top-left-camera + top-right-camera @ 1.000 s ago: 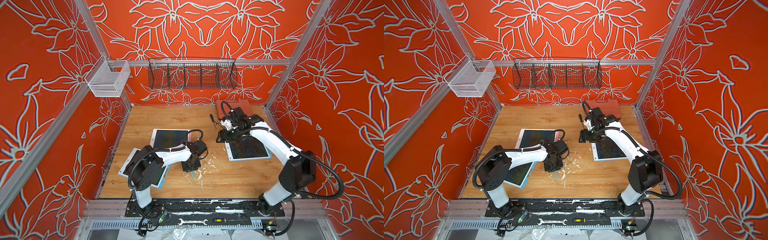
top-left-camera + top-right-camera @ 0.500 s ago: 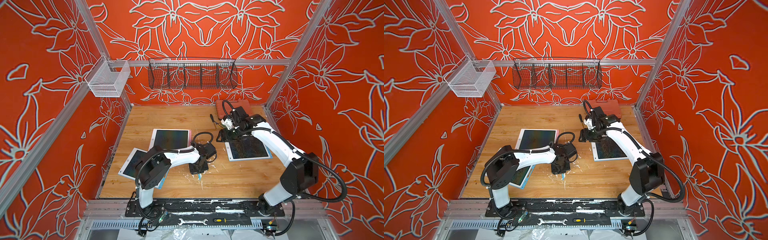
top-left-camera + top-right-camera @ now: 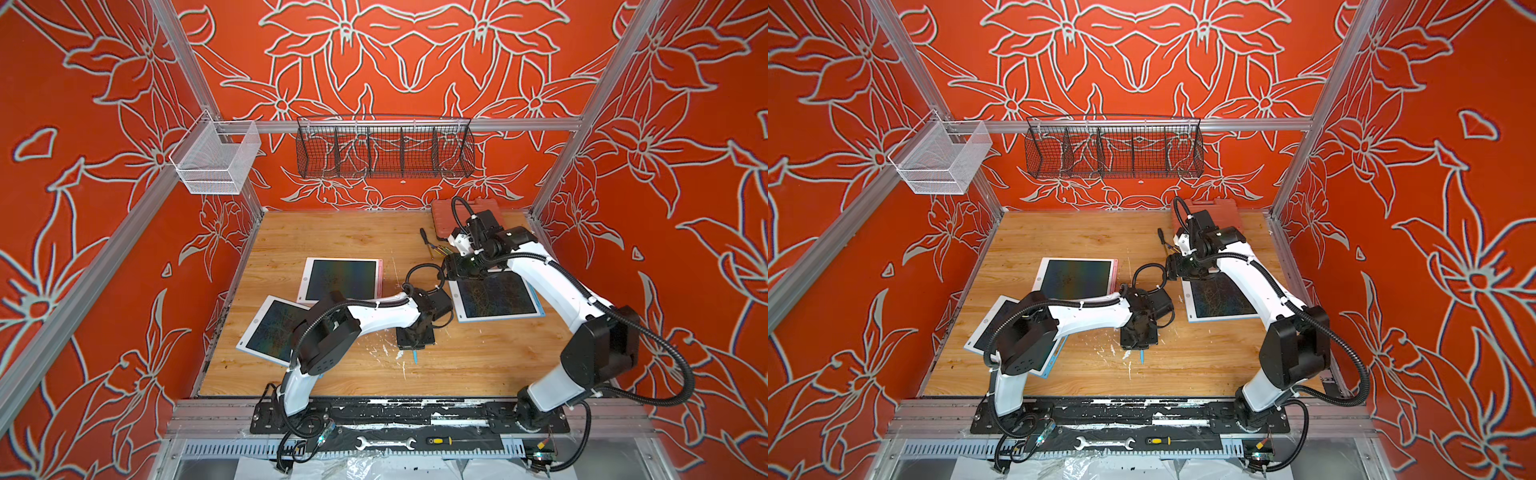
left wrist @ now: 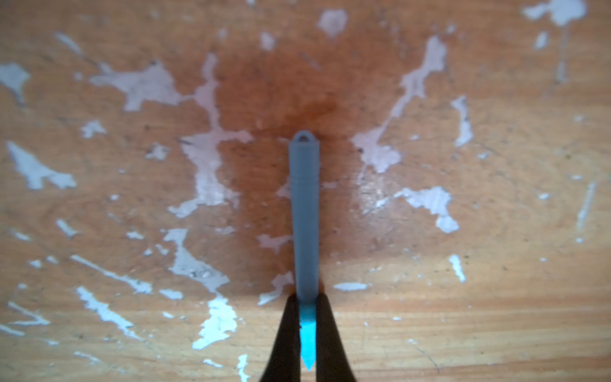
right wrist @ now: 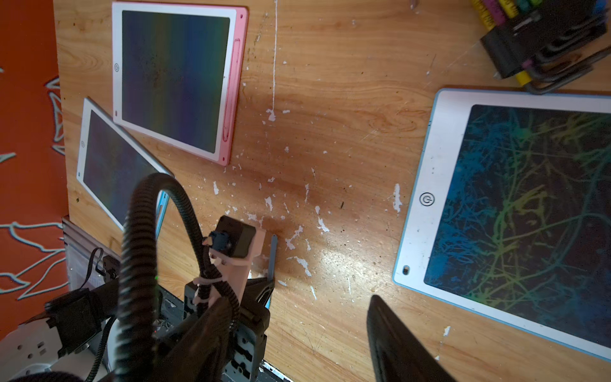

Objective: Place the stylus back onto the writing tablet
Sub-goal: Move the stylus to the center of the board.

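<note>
A slim blue stylus point(image 4: 304, 215) sticks out of my left gripper point(image 4: 305, 297), which is shut on its pointed end just above the bare wood. In both top views the left gripper point(image 3: 415, 338) point(image 3: 1139, 336) hangs over the front middle of the table, with the stylus point(image 3: 414, 356) poking toward the front. A blue-framed writing tablet point(image 3: 496, 297) point(image 5: 429, 198) covered in coloured scribbles lies to its right, a short gap away. My right gripper point(image 3: 461, 266) point(image 5: 301, 299) hovers open and empty above that tablet's far left corner.
A pink-framed tablet point(image 3: 343, 279) and a second blue-edged tablet point(image 3: 270, 326) lie to the left, the latter partly under my left arm. Coloured hex keys in a black holder point(image 3: 434, 247) and a red-brown board point(image 3: 461, 212) sit at the back right. Wire baskets point(image 3: 384, 151) hang on the back wall.
My left arm has carried the stylus rightward, away from the pink tablet toward the blue scribbled one. The right gripper has stayed nearly still, its jaws slightly narrower.
</note>
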Robot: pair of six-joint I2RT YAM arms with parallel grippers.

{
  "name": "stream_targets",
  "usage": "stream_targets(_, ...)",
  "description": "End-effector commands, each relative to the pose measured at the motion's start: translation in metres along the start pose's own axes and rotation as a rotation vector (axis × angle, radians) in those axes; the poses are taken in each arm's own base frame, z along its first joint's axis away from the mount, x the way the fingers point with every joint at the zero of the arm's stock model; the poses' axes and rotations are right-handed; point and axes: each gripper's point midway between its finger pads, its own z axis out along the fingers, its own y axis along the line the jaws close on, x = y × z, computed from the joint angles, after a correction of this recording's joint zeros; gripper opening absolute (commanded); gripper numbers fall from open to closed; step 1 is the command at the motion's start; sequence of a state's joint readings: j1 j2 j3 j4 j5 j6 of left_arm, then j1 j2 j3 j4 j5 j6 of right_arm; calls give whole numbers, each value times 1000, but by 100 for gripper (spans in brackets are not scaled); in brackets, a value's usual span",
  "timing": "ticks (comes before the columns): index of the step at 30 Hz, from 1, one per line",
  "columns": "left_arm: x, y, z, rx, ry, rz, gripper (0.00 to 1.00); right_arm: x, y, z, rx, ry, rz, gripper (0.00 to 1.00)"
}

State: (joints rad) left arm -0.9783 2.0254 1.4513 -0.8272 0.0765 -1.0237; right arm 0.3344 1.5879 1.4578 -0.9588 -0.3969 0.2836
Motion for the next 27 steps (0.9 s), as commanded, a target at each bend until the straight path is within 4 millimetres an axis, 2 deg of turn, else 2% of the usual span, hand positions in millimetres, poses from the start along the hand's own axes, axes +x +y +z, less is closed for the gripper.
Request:
stream_targets(1, 11, -3, 7, -37, 40, 53, 7, -6, 4, -13, 6, -38, -23, 67)
stream_targets(7, 14, -20, 7, -43, 59, 105, 7, -6, 2, -14, 10, -43, -21, 67)
stream_targets(13, 16, -32, 10, -34, 74, 143, 7, -8, -10, -20, 54, -61, -10, 67)
stream_targets(17, 15, -36, 7, -18, 65, 148, 8, -3, -17, -18, 61, -55, 12, 67)
stream_targets(23, 13, -40, 6, -12, 60, 153, 8, 16, -42, -15, 114, -51, 60, 68)
stream_targets(27, 13, -42, 6, -9, 63, 155, 9, 14, -67, -22, 129, -77, 148, 69)
